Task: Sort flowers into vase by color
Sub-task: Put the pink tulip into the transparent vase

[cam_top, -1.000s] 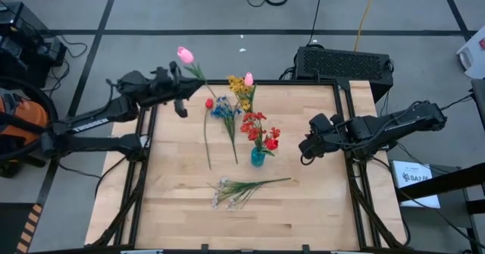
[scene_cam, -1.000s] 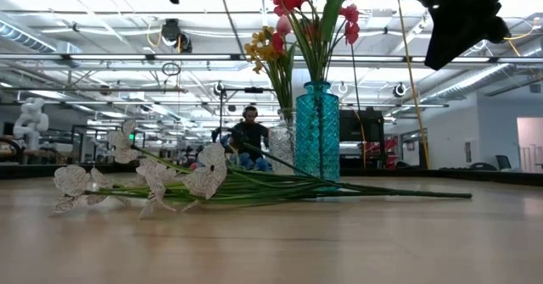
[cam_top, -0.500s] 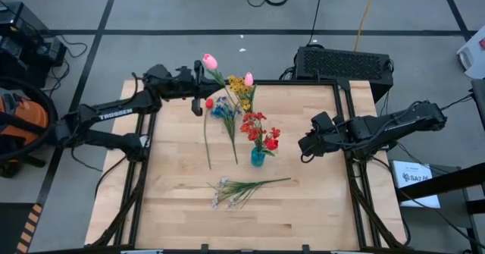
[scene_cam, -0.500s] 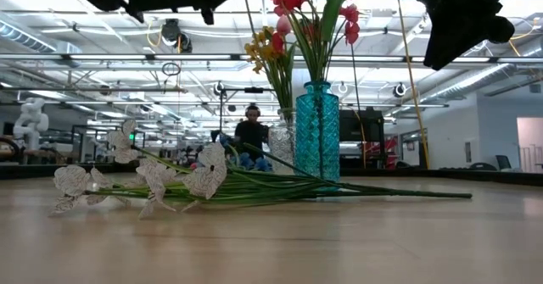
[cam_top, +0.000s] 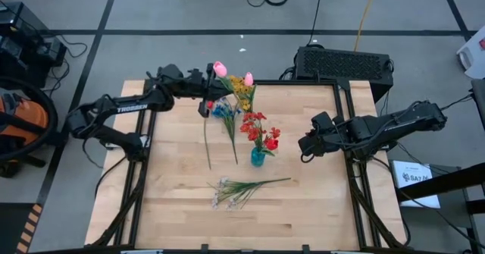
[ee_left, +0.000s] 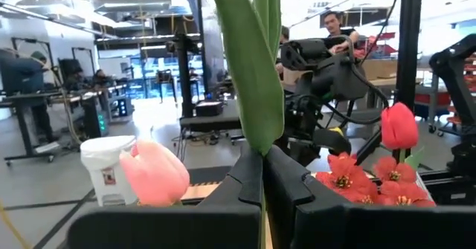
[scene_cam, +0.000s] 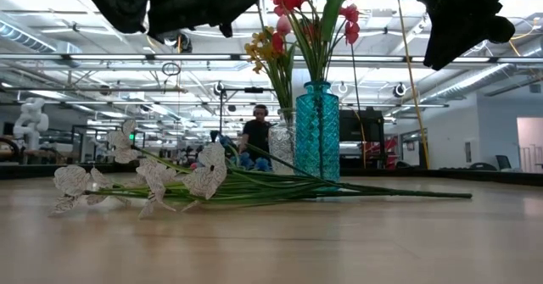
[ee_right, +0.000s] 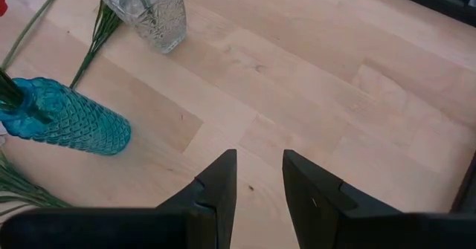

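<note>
Wooden tabletop (cam_top: 318, 201) below me, with cables and a black box on the grey floor beyond its far edge. Over the last second my left gripper (cam_top: 206, 80) has moved a little to the right and down near the table's far edge, carrying the pink tulip (cam_top: 220, 69) with it. My fingers are pinched fully shut on its green stem (ee_left: 253, 63). That brings the bloom close to the clear vase (ee_right: 149, 10), which already holds a pink tulip and yellow blooms, so by my reckoning delivery is near. The stem's long axis looks close to upright, bloom on top and leaning toward about eleven o'clock in the overhead view. My right gripper (cam_top: 305, 144) waits over the table's three o'clock side, fingers partly apart, holding nothing.
</note>
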Robot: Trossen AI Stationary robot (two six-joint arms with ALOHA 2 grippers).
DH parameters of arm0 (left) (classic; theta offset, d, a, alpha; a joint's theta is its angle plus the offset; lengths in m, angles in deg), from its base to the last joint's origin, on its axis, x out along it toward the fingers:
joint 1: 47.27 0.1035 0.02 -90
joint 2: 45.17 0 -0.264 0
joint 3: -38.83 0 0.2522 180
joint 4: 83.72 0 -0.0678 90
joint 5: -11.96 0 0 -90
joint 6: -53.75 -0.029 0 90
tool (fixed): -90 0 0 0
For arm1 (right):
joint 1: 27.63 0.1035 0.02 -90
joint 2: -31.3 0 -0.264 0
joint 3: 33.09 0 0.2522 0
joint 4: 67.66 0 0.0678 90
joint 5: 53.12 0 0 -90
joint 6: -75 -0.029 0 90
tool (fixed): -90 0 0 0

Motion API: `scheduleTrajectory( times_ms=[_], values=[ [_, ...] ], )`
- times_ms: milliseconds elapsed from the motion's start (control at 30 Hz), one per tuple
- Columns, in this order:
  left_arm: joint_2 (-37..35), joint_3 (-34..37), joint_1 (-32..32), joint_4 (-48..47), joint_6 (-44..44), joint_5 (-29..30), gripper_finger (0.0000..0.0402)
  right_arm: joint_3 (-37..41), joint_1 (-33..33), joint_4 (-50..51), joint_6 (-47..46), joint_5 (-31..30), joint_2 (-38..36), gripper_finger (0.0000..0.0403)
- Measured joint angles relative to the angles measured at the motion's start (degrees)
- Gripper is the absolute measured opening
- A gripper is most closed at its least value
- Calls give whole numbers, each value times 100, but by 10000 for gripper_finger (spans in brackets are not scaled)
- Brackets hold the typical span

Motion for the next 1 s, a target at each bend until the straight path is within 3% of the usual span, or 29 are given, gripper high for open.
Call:
scheduleTrajectory(
  times_ms=[433, 700, 1000],
  values=[
    [388, 0, -5, 12, -784, -319, 0, 0, 0, 0, 0, -2, 0, 102],
    [399, 0, -5, -678, -1055, -336, 2, 0, -2, 0, 0, -27, 0, 102],
    [397, 0, -50, -1332, -1060, -44, 36, 0, -2, 2, 0, -31, 0, 102]
  ],
)
